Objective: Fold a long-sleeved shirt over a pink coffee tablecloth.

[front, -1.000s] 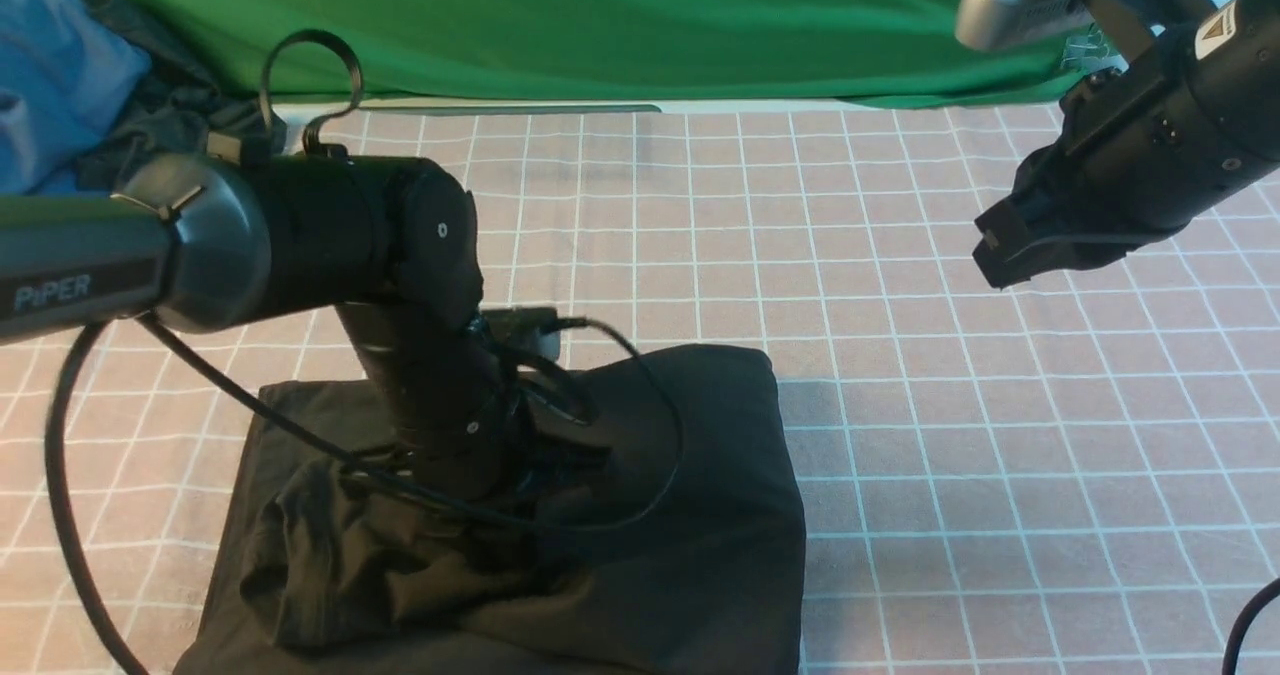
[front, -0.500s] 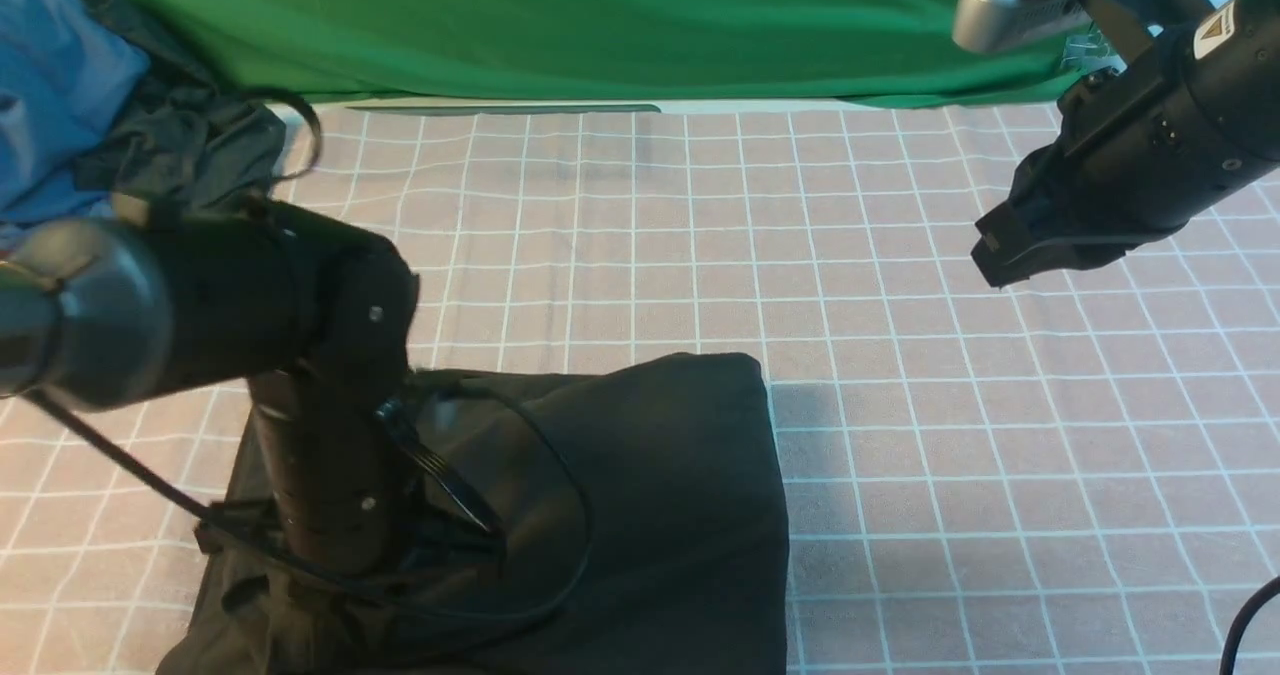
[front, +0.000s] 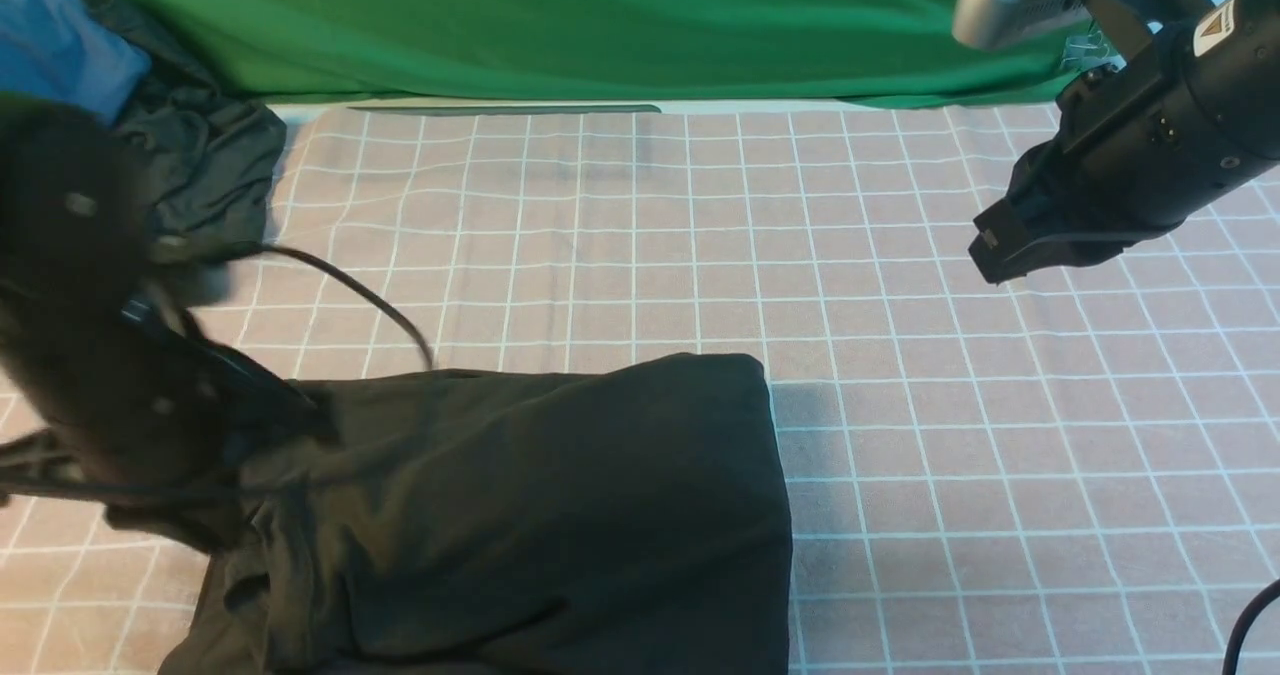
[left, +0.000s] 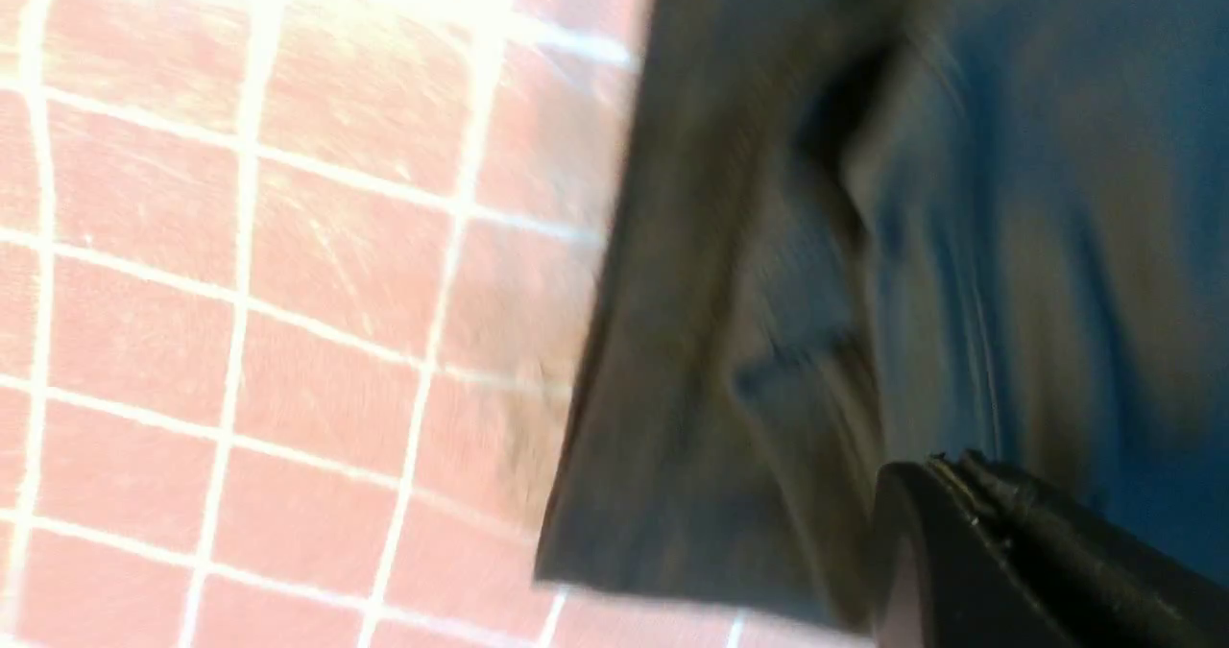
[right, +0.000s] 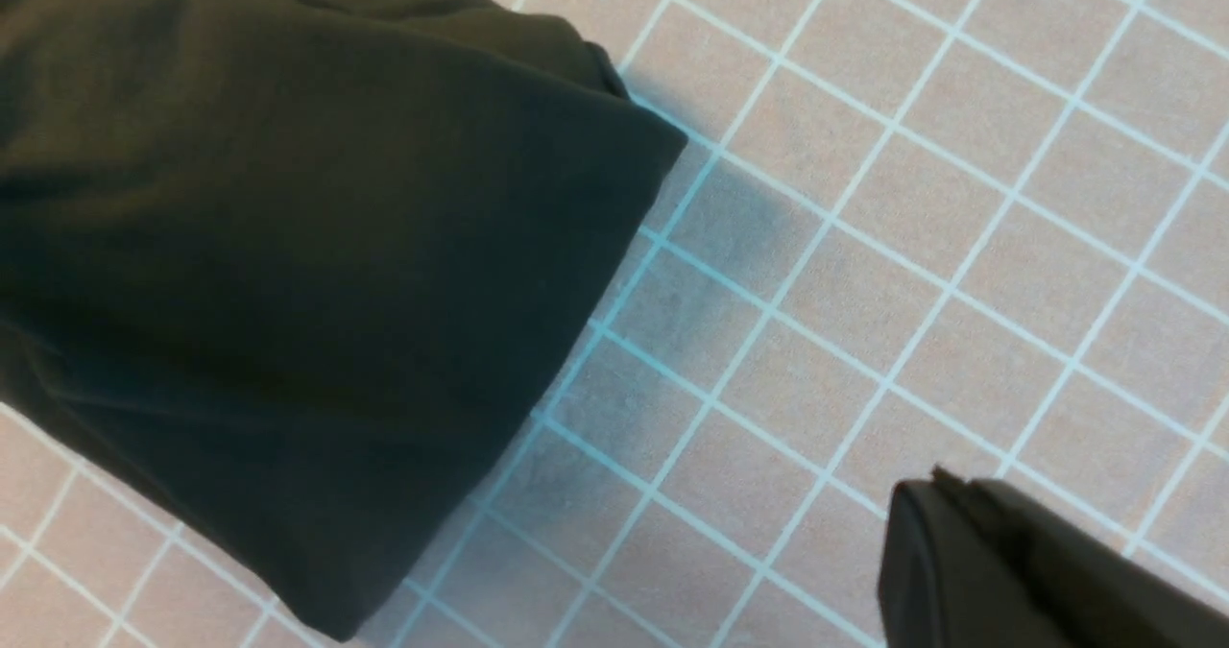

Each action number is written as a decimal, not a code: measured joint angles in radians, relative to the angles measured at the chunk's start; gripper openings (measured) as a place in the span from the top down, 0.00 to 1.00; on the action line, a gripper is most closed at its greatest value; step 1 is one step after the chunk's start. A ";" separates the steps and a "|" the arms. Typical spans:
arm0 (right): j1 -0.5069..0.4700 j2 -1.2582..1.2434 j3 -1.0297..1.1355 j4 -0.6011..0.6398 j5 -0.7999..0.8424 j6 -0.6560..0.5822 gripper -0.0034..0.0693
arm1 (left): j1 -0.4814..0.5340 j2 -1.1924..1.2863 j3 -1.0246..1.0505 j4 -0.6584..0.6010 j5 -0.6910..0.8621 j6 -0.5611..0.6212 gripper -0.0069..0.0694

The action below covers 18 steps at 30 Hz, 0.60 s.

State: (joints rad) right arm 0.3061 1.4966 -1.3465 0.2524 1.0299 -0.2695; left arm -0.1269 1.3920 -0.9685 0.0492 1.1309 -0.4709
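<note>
Long-sleeved shirt [front: 520, 515] lies as compact bundle on pink coffee tablecloth [front: 1000, 475]; fold looks near done. My left gripper [left: 960, 475] clenched, empty, beside shirt's edge. My right gripper [front: 990, 255] clenched, empty, aloft. Next, likely: smooth rumpled left side.

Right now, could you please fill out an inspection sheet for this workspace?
Surface: pink coffee tablecloth with white grid, lying flat.
Job's things: long-sleeved shirt folded into a compact black bundle on the cloth's near left part; print not visible.
Clutter: smaller dark garment and blue garment, far left.
Grippers: left gripper shut, empty, beside the shirt's left edge, blurred; right gripper shut, empty, raised at right.
Cables: black cable looping from left arm.
Surroundings: green backdrop cloth.
</note>
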 joint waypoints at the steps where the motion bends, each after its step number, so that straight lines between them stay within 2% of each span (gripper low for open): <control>1: 0.000 0.000 0.000 0.001 0.000 0.000 0.90 | 0.018 0.000 0.000 -0.013 -0.009 0.001 0.89; 2: 0.000 0.000 0.000 0.002 0.000 -0.001 0.90 | 0.082 0.001 0.000 -0.088 -0.047 0.010 0.89; 5: 0.000 0.000 0.000 0.006 -0.006 -0.008 0.90 | 0.131 0.013 0.000 -0.163 -0.068 0.081 0.89; 9: 0.000 0.000 0.000 0.011 -0.014 -0.019 0.90 | 0.137 0.056 0.000 -0.142 -0.062 0.110 0.79; 10: 0.000 0.000 0.000 0.011 -0.015 -0.021 0.90 | 0.138 0.074 0.000 -0.132 -0.062 0.113 0.74; 11: 0.000 0.000 0.000 0.011 -0.015 -0.022 0.90 | 0.138 0.080 0.000 -0.130 -0.062 0.113 0.73; 17: 0.000 0.000 0.000 0.012 -0.019 -0.022 0.90 | 0.138 0.178 0.000 -0.130 -0.083 0.134 0.37; 18: 0.000 0.000 0.000 0.012 -0.019 -0.022 0.90 | 0.138 0.189 0.000 -0.130 -0.095 0.136 0.34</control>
State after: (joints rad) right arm 0.3061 1.4966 -1.3465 0.2642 1.0110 -0.2919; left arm 0.0111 1.5815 -0.9685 -0.0812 1.0364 -0.3350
